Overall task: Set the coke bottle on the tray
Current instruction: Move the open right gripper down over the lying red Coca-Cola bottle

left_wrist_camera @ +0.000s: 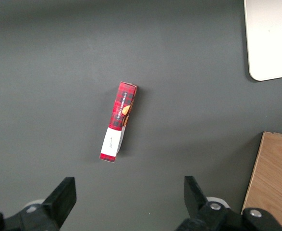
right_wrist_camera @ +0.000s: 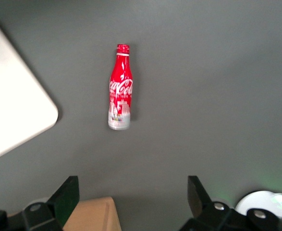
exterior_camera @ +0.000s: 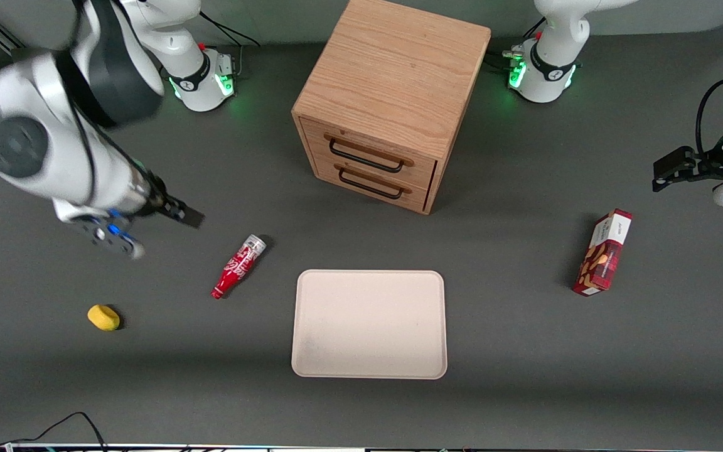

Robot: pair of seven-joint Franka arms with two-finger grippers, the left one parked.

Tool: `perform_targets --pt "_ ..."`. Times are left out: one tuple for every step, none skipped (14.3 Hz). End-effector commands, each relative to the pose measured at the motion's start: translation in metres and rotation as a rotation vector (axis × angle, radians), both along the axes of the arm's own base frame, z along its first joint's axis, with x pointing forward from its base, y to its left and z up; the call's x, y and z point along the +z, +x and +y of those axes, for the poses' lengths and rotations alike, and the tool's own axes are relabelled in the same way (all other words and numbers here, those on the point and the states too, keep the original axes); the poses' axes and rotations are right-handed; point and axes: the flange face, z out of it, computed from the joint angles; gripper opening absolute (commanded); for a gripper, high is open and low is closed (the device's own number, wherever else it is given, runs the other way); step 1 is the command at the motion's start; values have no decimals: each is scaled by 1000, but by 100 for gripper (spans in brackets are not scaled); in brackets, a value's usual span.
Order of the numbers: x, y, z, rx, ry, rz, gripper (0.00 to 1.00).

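The coke bottle (exterior_camera: 239, 265) lies on its side on the dark table, beside the tray on the side toward the working arm's end. Its narrow red neck points toward the front camera and its silver base toward the cabinet. It also shows in the right wrist view (right_wrist_camera: 120, 89). The beige tray (exterior_camera: 369, 323) lies flat with nothing on it, and one of its corners shows in the right wrist view (right_wrist_camera: 11, 106). My right gripper (exterior_camera: 179, 213) (right_wrist_camera: 132, 187) is open and holds nothing. It hovers above the table, apart from the bottle and slightly farther from the front camera.
A wooden two-drawer cabinet (exterior_camera: 393, 100) stands farther from the front camera than the tray. A small yellow object (exterior_camera: 103, 317) lies toward the working arm's end. A red snack box (exterior_camera: 603, 252) (left_wrist_camera: 118, 126) lies toward the parked arm's end.
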Motion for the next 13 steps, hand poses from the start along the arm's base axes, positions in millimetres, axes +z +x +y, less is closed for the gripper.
perform_targets --pt "-72 25 12 -108 -36 4 100" --pt "-91 29 13 -124 -36 0 100" --pt "-109 32 13 -125 -34 -4 100" --pt "-126 35 13 -126 -37 -19 100" --pt "-144 39 14 -149 -44 -32 100" --pt "-164 39 13 -160 -60 -36 100" --pt "-177 36 13 -169 -67 -44 100" --pt "-187 32 12 -172 -63 -50 100" --pt "-197 27 12 -170 -62 -53 100" --pt "-206 24 13 -166 -59 -67 100" --pt "-217 20 12 -166 -55 -73 100" --pt "-227 15 11 -165 -52 -76 100" --pt "-237 11 9 -165 -49 -82 100"
